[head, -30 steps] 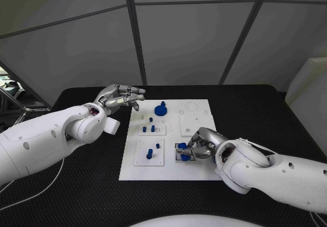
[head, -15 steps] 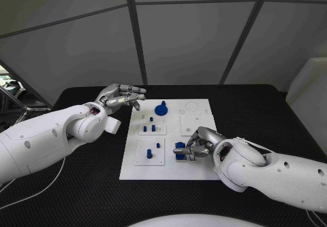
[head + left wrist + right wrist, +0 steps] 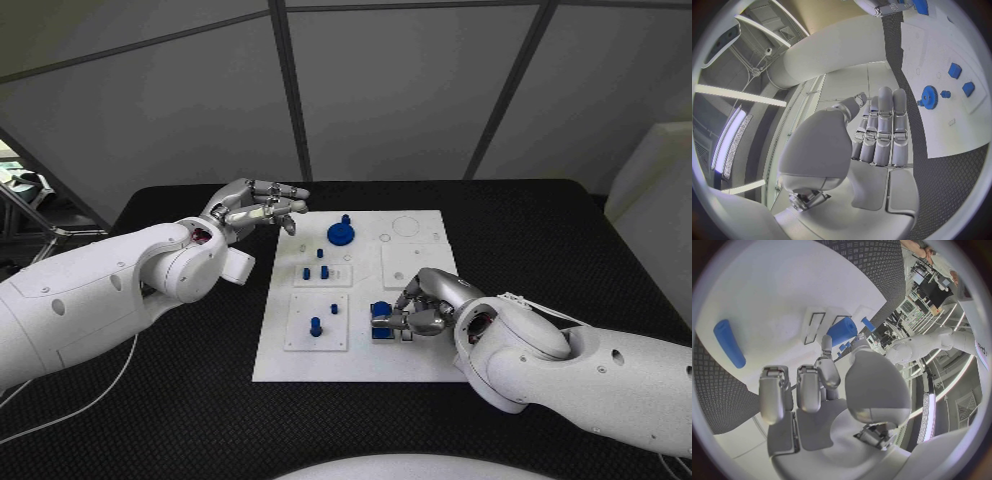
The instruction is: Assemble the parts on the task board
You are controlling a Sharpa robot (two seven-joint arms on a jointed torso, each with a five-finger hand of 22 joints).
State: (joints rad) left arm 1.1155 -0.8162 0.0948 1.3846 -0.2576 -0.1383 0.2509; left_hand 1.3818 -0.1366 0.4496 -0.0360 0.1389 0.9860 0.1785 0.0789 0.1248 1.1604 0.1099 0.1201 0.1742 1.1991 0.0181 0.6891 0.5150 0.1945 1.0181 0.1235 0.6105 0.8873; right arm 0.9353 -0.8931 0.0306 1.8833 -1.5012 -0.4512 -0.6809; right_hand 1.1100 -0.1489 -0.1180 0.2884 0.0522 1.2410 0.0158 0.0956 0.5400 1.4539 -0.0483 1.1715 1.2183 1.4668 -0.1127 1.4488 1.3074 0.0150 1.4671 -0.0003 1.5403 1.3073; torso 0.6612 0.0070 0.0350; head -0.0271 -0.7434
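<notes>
Reaching in over the board's (image 3: 361, 365) near right part, the right hand (image 3: 418, 308) has its fingers curled down onto a blue part (image 3: 382, 312) that stands in the block there — the part lies directly under the fingertips, on the side toward the board's middle, and the hand appears to pinch it, though how firmly cannot be told. This hand is much the nearer. The left hand (image 3: 257, 208) hangs above the board's far left corner, well apart, fingers extended and part open, holding nothing. A gear (image 3: 340, 233) sits at the far end; small pegs (image 3: 316, 325) stand in the left blocks.
</notes>
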